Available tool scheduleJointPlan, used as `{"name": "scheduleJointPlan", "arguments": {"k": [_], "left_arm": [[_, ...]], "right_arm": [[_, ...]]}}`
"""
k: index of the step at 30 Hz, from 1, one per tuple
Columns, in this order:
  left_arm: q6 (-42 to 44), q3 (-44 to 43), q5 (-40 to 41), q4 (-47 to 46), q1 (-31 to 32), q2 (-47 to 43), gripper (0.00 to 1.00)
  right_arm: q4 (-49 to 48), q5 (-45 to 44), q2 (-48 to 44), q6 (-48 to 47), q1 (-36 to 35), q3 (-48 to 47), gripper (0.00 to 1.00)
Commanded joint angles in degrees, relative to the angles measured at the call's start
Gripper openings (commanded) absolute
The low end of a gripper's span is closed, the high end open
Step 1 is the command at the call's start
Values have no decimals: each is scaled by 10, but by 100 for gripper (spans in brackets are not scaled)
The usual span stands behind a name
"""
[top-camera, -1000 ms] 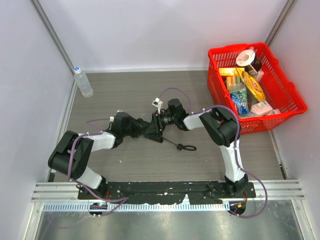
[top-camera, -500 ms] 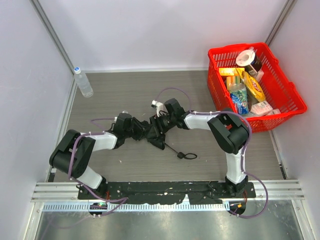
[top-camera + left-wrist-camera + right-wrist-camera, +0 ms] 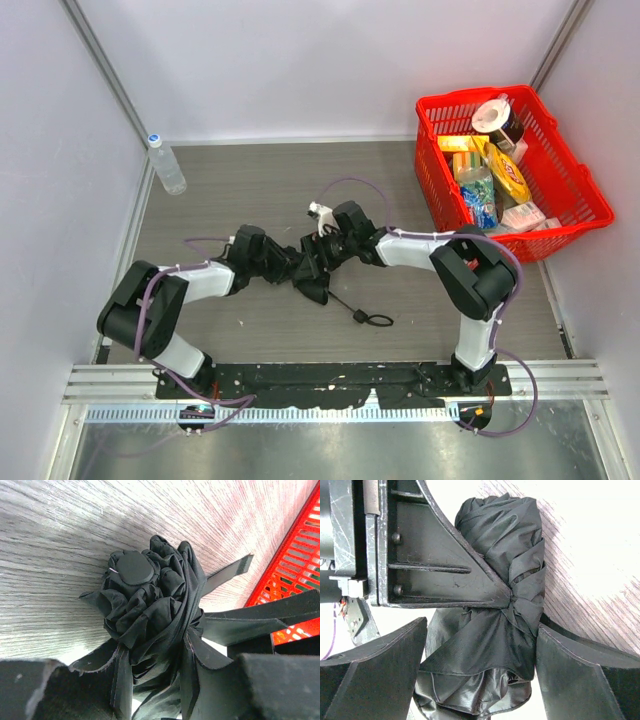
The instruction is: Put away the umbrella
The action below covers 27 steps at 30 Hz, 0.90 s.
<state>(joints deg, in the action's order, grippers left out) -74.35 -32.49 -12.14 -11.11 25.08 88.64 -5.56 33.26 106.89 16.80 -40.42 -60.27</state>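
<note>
1. Umbrella (image 3: 316,290): collapsed to a crumpled black bundle. It lies on the grey wood-grain table (image 3: 250,200) around the centre, between the two arms, whose ends meet over it.
2. Left gripper (image 3: 160,680): closed onto the umbrella. In the left wrist view the fabric bunches between its two fingers. In the right wrist view one of its fingers (image 3: 435,565) crosses the bundle, and the cloth is cinched in tight at its tip.
3. Right gripper (image 3: 481,630): jaws spread wide, one on each side of the bundle. Loose folds fill the gap between them. The fabric reaches both inner faces, but I cannot tell whether either presses on it. No firm grip is visible.
4. Left wrist view: a round flat cap (image 3: 132,567) sits at the far end of the bundle, with folds wound round it like a rosette. That end rests on or just above the table; contact not resolvable.
5. Wrist strap (image 3: 375,320): a small black loop on a thin cord. It lies flat on the table, trailing out toward the near right of the bundle, clear of both grippers.
6. Red plastic basket (image 3: 470,97): at the far right of the table, well apart from the umbrella. It holds assorted packets, including a yellow bag (image 3: 510,178).
7. Clear water bottle (image 3: 167,165): upright at the far left edge by the wall, well apart from everything else.
</note>
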Motion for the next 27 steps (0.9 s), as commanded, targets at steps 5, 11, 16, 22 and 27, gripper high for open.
{"name": "scheduleJointPlan", "arguments": {"k": [5, 11, 16, 22, 27], "left_arm": [[23, 15, 115, 243, -7, 32, 0], [15, -8, 139, 288, -7, 36, 0], [-2, -11, 137, 305, -6, 46, 0], [-14, -7, 136, 312, -2, 45, 0], [-12, 2, 125, 284, -2, 26, 0]], "right_arm": [[26, -164, -84, -61, -97, 1, 87], [83, -454, -64, -156, -201, -16, 86], [94, -585, -27, -198, -250, -45, 83], [87, -680, 38, -219, -264, -63, 40], [61, -573, 47, -214, -240, -27, 2]]}}
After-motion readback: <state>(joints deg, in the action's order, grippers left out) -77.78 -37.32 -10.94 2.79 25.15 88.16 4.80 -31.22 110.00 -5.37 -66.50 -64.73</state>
